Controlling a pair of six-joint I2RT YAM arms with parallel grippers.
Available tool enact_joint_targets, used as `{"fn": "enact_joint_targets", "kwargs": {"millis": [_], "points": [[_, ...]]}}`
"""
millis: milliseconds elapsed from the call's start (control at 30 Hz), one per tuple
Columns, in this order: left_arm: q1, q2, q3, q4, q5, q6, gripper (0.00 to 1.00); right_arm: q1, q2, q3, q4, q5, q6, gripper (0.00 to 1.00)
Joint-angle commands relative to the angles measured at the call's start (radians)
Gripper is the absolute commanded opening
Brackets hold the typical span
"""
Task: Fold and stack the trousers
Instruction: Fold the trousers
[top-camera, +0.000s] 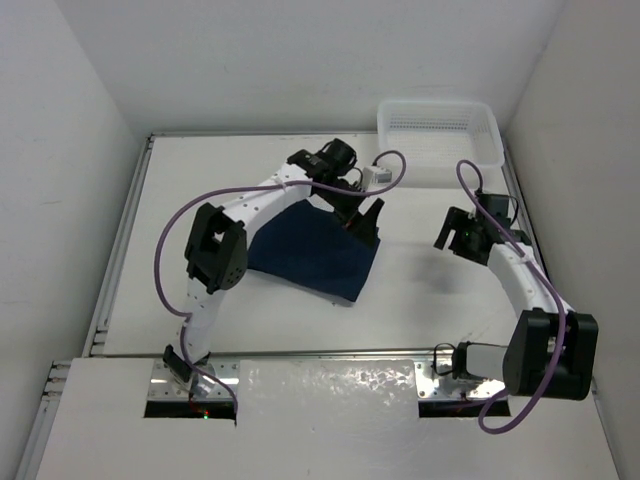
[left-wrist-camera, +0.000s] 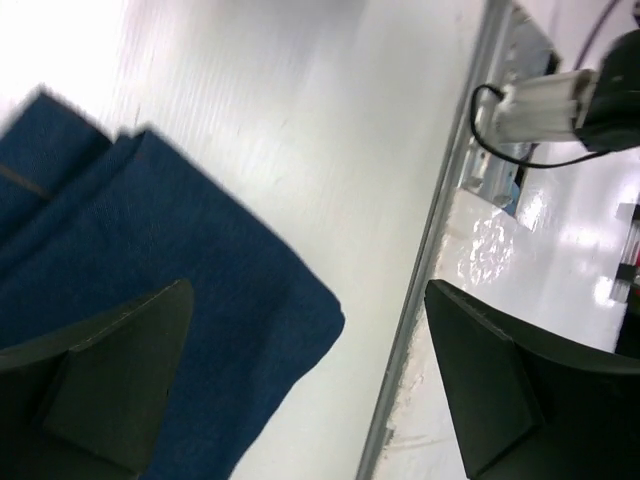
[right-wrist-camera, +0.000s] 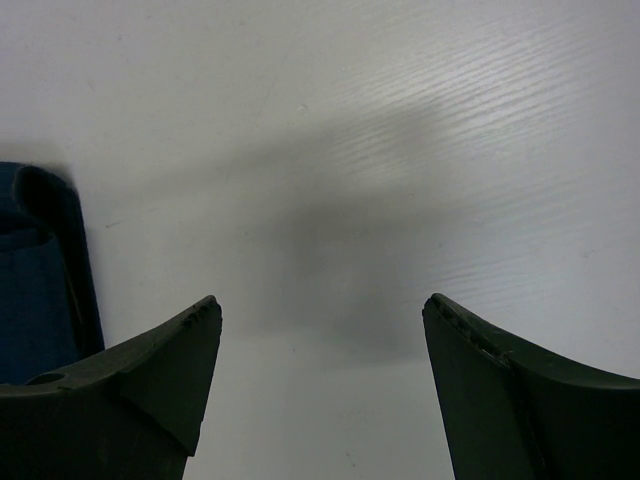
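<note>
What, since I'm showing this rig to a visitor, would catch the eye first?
Folded dark blue trousers lie mid-scene, the left pincer open at their far right corner. A white mesh basket sits in the far right corner, and the right pincer is open over the bare table.

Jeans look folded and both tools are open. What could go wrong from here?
1. The left tool is open and straddles the edge of the folded trousers, one side over denim, the other over the table. Closing at this height would catch only air.
2. The right tool is open over bare table beside the trousers, so any lift would likely be one-sided and the bundle could sag or unfold.
</note>
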Motion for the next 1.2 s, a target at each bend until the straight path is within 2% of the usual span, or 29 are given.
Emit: {"fn": "enact_joint_targets", "kwargs": {"millis": [0, 100, 167, 233, 300, 333, 433, 500, 667, 767, 867, 900, 933, 967, 1000, 1067, 1100, 1167], "points": [[0.0, -0.062, 0.121, 0.006, 0.116, 0.087, 1.0, 0.04, 0.014, 0.038, 0.054, -0.045, 0.017, 0.77], [0.064, -0.139, 0.137, 0.032, 0.056, 0.083, 1.0, 0.091, 0.048, 0.087, 0.051, -0.051, 0.026, 0.76], [0.185, -0.18, 0.04, 0.113, -0.031, -0.001, 1.0, 0.163, 0.071, 0.093, 0.096, -0.103, 0.056, 0.76], [0.31, -0.21, -0.044, 0.117, -0.097, -0.003, 0.99, 0.213, 0.123, 0.089, 0.191, -0.201, 0.132, 0.76], [0.389, -0.219, -0.098, 0.106, -0.187, 0.003, 0.96, 0.241, 0.168, 0.095, 0.246, -0.231, 0.195, 0.75], [0.458, -0.22, -0.159, 0.113, -0.203, -0.002, 0.95, 0.27, 0.216, 0.099, 0.286, -0.237, 0.203, 0.73], [0.558, -0.234, -0.282, 0.17, -0.234, -0.017, 0.94, 0.315, 0.296, 0.144, 0.349, -0.284, 0.237, 0.72], [0.576, -0.24, -0.358, 0.207, -0.254, -0.003, 0.94, 0.335, 0.373, 0.174, 0.378, -0.35, 0.267, 0.7], [0.577, -0.227, -0.477, 0.3, -0.26, -0.009, 0.98, 0.353, 0.441, 0.19, 0.395, -0.366, 0.284, 0.61], [0.577, -0.197, -0.518, 0.325, -0.231, -0.02, 0.94, 0.362, 0.481, 0.197, 0.364, -0.367, 0.277, 0.57], [0.577, -0.184, -0.547, 0.342, -0.203, -0.026, 0.71, 0.365, 0.53, 0.226, 0.324, -0.354, 0.254, 0.44], [0.577, -0.179, -0.566, 0.345, -0.191, -0.028, 0.63, 0.365, 0.545, 0.245, 0.317, -0.346, 0.245, 0.32], [0.575, -0.177, -0.576, 0.348, -0.177, -0.029, 0.5, 0.364, 0.548, 0.256, 0.306, -0.328, 0.237, 0.27], [0.572, -0.173, -0.589, 0.354, -0.163, -0.033, 0.44, 0.364, 0.55, 0.266, 0.303, -0.315, 0.231, 0.2], [0.564, -0.173, -0.613, 0.356, -0.165, -0.033, 0.28, 0.364, 0.554, 0.294, 0.291, -0.3, 0.211, 0.09], [0.561, -0.173, -0.647, 0.368, -0.203, -0.037, 0.04, 0.364, 0.567, 0.367, 0.265, -0.252, 0.165, 0.0], [0.561, -0.173, -0.655, 0.371, -0.218, -0.039, 0.0, 0.364, 0.576, 0.398, 0.227, -0.243, 0.145, 0.0], [0.566, -0.177, -0.667, 0.37, -0.246, -0.039, 0.0, 0.364, 0.617, 0.499, 0.188, -0.222, 0.088, 0.0]]}}
